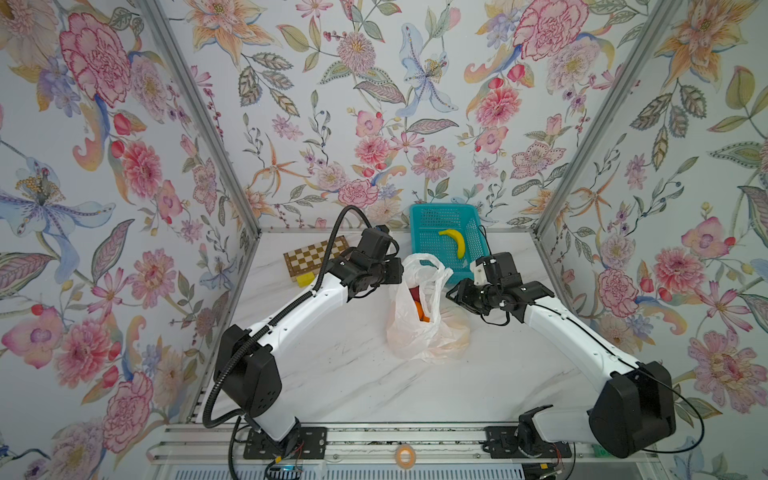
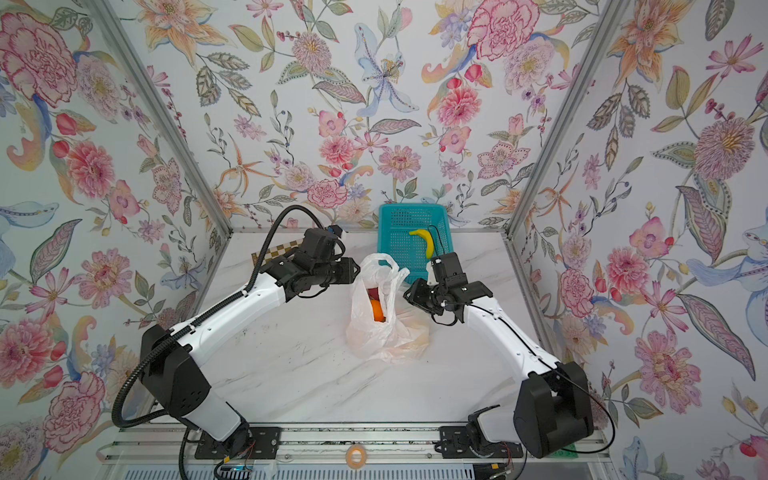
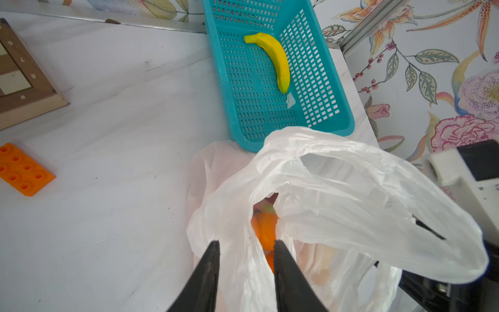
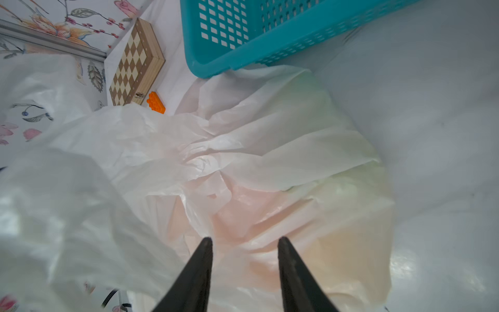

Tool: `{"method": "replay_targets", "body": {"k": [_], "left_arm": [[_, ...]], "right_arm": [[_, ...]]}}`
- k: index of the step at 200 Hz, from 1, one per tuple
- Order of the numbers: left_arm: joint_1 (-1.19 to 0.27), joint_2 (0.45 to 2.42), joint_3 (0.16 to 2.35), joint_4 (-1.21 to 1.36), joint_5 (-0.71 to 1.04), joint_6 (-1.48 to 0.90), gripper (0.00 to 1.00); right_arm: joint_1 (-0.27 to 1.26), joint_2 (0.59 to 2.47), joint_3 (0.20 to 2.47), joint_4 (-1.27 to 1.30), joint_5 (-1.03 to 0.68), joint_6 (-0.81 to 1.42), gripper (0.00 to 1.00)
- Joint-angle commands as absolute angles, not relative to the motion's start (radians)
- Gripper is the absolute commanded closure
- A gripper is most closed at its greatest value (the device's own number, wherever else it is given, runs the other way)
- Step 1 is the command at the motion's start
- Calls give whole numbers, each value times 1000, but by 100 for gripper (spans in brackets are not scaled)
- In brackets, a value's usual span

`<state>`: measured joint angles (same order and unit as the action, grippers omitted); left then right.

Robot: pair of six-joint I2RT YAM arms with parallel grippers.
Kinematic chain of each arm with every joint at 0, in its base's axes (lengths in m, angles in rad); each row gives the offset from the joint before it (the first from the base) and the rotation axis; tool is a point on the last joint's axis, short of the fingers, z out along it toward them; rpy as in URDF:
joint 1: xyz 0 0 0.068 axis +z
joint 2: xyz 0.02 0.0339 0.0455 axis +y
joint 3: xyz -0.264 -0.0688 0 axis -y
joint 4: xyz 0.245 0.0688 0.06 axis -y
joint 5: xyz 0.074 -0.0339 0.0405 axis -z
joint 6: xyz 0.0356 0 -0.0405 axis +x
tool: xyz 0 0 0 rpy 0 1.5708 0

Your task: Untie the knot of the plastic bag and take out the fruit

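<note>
Containers first, pls: what's in what?

— Two. The plastic bag (image 1: 419,332) sits mid-worktop, mouth gaping, handles loose. The fruit is inside: an orange (image 2: 376,311) shows thru the opening w/ smth red above it, and more orange and pale shapes glow thru the film. The teal basket (image 1: 414,239) is just behind, near end right against the plastic; it holds one banana (image 1: 455,242).

Tools?

— L tool (image 3: 246,243) is at the edge of the bag's mouth, jaws apart, plastic lying loose btwn them. R tool (image 4: 244,239) is over the bag's side, jaws apart too, holding nothing.

Surface, room?

— The worktop (image 1: 353,378) is white, marble-look. Back left: a chessboard (image 1: 307,258), w/ a yellow block (image 1: 305,279) just in front and an orange block (image 3: 23,168) close by. Floral wallpaper (image 1: 332,104) covers all three walls, w/ metal posts in the corners.
</note>
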<state>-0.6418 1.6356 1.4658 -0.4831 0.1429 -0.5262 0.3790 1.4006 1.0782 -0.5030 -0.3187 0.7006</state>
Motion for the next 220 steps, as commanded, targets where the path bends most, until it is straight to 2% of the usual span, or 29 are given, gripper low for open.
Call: {"method": "replay_targets", "body": {"k": [1,12,33,64,102,119,127,137,158,181,188,202,220], "left_arm": [[-652,1625,1429,-527,174,-587,58],[-658,1634,1428,-528,192,-589,54],[-671,1666,1442,-534,229,-581,36],[-696,1705,1463,-563,200,-559,16],[-699,1733,1428,-552,169,-524,9],[-699,1725,1403,-544,155,-525,9],[-698,1718,1389,-535,154,-526,11],[-698,1708,1376,-525,155,-531,16],[-699,1696,1357,-516,161,-537,31],[-698,1681,1347,-510,164,-539,49],[-698,1672,1342,-504,161,-538,57],[-697,1652,1329,-488,158,-537,71],[-689,1634,1320,-488,148,-537,81]], "right_arm": [[423,1458,1138,-509,-356,698,58],[442,1487,1158,-510,-361,691,58],[467,1524,1180,-489,-379,690,54],[496,1557,1197,-468,-330,683,35],[542,1635,1242,-453,-225,640,27],[584,1664,1266,-464,-138,631,14],[603,1674,1279,-484,-69,632,6],[621,1688,1289,-495,-6,623,5],[650,1721,1319,-527,108,606,5],[667,1750,1338,-551,202,602,12],[669,1755,1339,-551,220,599,17],[672,1756,1338,-552,251,600,38],[669,1749,1340,-551,264,595,65]]}}
